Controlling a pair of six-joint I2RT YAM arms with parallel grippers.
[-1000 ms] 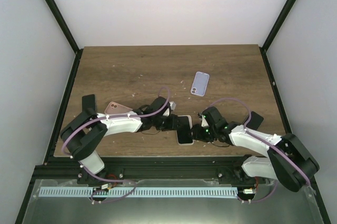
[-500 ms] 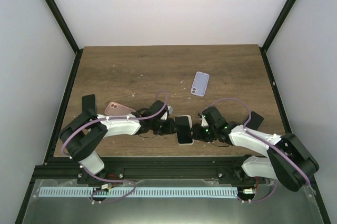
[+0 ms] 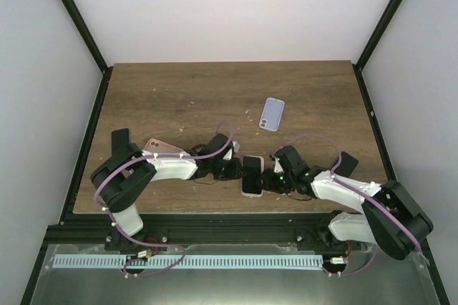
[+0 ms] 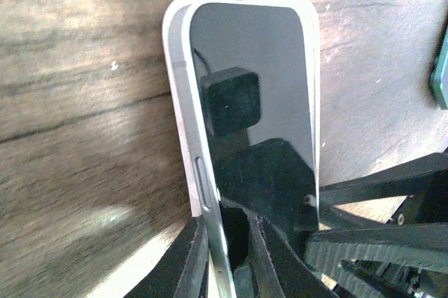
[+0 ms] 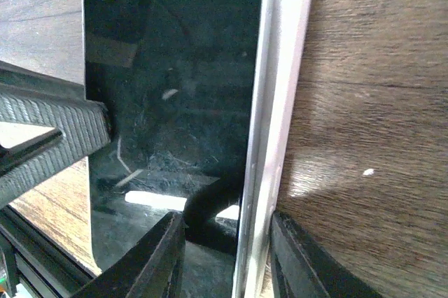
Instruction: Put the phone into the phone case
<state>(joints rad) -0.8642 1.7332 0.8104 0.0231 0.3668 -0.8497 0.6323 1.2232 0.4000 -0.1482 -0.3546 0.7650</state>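
Holding the phone (image 3: 251,175) between both arms at the near middle of the table (image 3: 179,97), tipped a little off its back, dark screen up. Clamped on its left long edge with the left gripper (image 3: 235,170), fingers (image 4: 196,259) straddling the silver rim just below the side button, one against the back and one over the glass. Straddled on its right long edge by the part-open right gripper (image 3: 269,180), fingers (image 5: 157,259) likewise on either face of the rim. Lying well apart, farther back and slightly to the right, flat on the wood: the lilac phone case (image 3: 271,114), camera cutout at its near end. Peeking out from under the left arm, a pink cover (image 3: 159,147); phone or bare case, impossible to tell.
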